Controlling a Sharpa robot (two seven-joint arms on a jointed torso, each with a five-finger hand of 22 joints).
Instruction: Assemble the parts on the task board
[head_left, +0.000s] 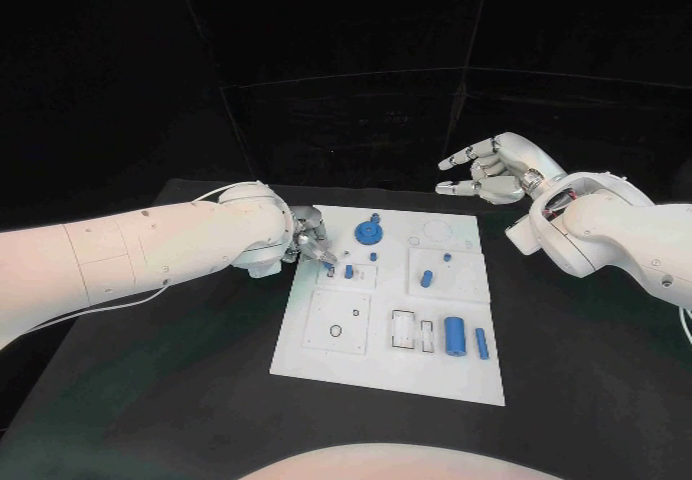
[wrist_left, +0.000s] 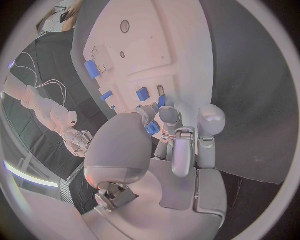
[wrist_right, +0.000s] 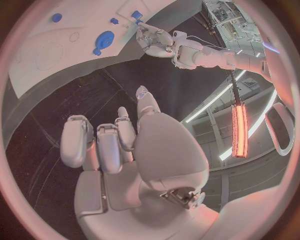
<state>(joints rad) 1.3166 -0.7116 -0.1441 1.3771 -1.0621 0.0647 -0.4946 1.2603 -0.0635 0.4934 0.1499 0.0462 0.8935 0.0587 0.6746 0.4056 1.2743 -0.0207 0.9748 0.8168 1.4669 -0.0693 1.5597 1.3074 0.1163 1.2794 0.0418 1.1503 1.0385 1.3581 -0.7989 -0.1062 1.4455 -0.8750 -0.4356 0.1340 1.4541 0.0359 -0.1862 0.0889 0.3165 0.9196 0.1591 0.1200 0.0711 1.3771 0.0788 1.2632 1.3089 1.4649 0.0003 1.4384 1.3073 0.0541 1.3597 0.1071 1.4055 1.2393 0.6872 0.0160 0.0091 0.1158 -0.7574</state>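
Left hand (head_left: 309, 246) pinches blue part (wrist_left: 152, 128) | right hand (head_left: 493, 170) raised, half-curled, empty

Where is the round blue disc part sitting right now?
In the head view the round blue disc lies at the far edge of the task board, left of centre, just beyond the left robot hand.

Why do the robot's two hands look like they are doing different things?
The left hand is down at the white board, fingers pinched round a small blue piece. The right hand is raised beyond the board, fingers apart, holding nothing. Both are silver hands on white arms.
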